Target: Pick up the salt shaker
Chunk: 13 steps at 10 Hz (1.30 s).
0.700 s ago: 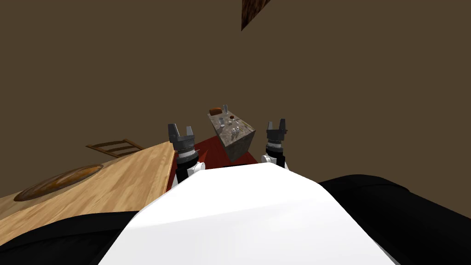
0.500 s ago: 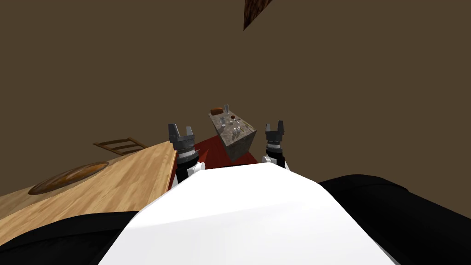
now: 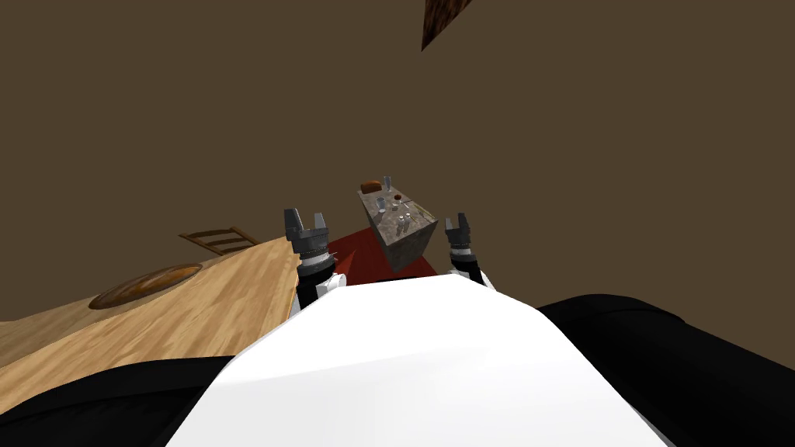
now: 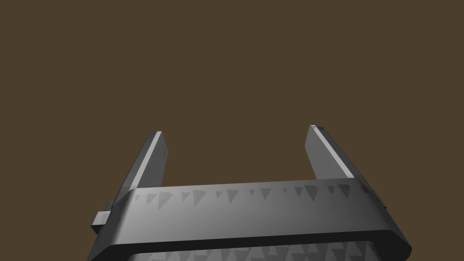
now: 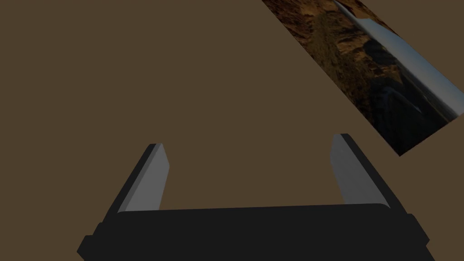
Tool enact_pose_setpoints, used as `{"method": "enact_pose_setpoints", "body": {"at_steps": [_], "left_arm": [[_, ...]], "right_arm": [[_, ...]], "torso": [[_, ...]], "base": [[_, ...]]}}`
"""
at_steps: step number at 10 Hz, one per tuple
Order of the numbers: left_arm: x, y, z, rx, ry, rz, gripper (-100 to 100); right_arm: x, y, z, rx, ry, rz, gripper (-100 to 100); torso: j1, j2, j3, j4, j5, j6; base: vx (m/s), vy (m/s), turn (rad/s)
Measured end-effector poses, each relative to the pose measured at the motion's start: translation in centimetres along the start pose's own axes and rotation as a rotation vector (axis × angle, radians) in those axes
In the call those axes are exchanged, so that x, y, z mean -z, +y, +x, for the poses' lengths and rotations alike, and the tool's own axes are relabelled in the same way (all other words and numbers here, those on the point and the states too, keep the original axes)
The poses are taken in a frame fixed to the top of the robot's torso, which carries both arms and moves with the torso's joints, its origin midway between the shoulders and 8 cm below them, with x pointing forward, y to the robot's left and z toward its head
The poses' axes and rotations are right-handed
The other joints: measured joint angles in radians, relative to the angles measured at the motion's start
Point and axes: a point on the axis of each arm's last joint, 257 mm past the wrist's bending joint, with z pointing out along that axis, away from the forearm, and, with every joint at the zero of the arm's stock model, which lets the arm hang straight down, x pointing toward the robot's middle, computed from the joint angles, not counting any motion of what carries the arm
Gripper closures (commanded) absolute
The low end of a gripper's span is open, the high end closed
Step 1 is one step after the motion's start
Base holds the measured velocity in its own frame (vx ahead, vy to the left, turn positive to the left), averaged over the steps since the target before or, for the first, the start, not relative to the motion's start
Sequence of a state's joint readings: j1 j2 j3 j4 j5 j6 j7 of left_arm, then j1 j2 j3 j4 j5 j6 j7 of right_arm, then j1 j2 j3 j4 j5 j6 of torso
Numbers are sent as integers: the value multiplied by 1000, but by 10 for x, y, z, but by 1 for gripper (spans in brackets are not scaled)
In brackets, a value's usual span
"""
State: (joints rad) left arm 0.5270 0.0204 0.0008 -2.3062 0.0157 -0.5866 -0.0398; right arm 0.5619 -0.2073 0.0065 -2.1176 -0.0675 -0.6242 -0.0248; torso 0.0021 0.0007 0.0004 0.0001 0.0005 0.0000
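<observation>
A small block-like table (image 3: 407, 247) with a mottled grey-brown top stands ahead of me on the floor. Several small grey pieces sit on it. A pair of little shakers (image 3: 400, 224) stands near its close end, and I cannot tell which one holds salt. My left gripper (image 3: 304, 214) is raised to the left of that table, open (image 4: 235, 131) and empty. My right gripper (image 3: 457, 220) is to the right of the table's near corner, open (image 5: 248, 140) with nothing between its fingers. Both stand well short of the shakers.
A long wooden table (image 3: 194, 303) with an oval brown dish (image 3: 145, 285) runs along my left. A wooden chair (image 3: 221, 239) stands behind it. A red rug (image 3: 365, 260) lies under the small table. A brown loaf-like thing (image 3: 370, 186) and a glass (image 3: 386, 181) sit at its far end.
My view has swung left, so the wooden table and chair have slid right. My right hand has dropped a little and turned, its fingers now looking closer together from above.
</observation>
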Motion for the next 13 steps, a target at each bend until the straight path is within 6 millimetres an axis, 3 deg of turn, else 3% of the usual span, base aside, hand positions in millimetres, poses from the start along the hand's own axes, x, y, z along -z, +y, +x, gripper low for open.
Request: {"method": "enact_pose_setpoints", "body": {"at_steps": [4, 13], "left_arm": [[0, 0, 0, 0, 0, 0, 0], [0, 0, 0, 0, 0, 0, 0]], "right_arm": [[34, -48, 5, 73, 107, 131, -100], [103, -124, -14, 247, 342, 363, -100]], "torso": [[1, -1, 0, 0, 0, 0], [3, -1, -1, 0, 1, 0]], "base": [[1, 59, 82], [5, 77, 117]]}}
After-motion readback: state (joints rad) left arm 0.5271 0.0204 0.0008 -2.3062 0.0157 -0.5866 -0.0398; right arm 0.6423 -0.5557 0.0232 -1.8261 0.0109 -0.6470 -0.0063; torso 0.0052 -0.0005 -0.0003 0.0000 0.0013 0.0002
